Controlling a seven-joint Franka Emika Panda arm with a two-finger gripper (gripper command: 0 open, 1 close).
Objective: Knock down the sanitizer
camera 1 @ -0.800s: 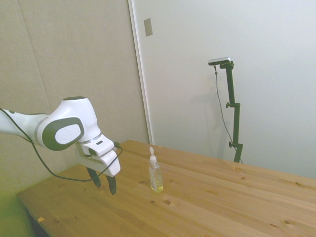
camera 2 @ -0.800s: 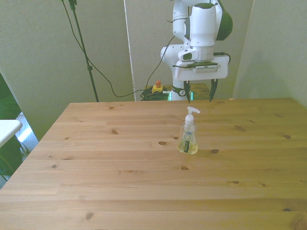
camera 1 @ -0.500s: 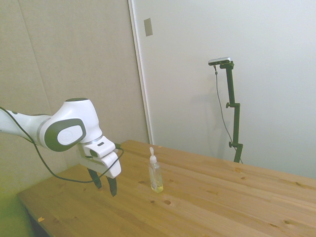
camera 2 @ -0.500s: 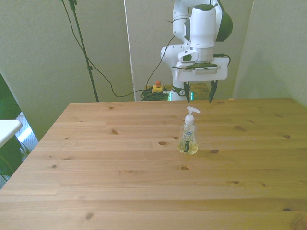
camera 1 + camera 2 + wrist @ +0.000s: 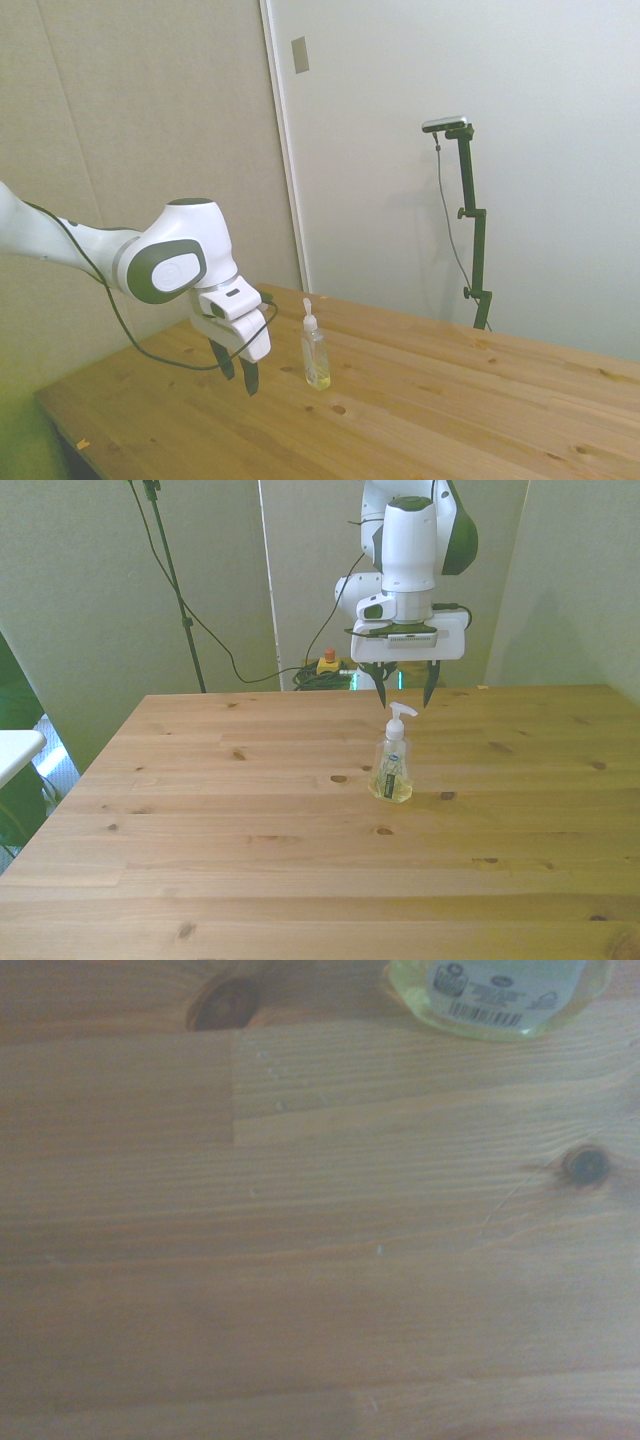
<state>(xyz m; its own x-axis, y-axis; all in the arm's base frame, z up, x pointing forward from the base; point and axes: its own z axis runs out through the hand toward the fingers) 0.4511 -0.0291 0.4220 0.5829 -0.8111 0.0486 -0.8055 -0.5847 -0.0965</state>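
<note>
We've got the sanitizer upright mid-table, toward the far edge, and our gripper hangs just behind it, fingers spread, holding nothing.

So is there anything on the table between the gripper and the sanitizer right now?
Nothing. In the side view, only bare wooden table separates the gripper from the upright sanitizer; the wrist view shows just wood grain and knots beside the bottle.
</note>
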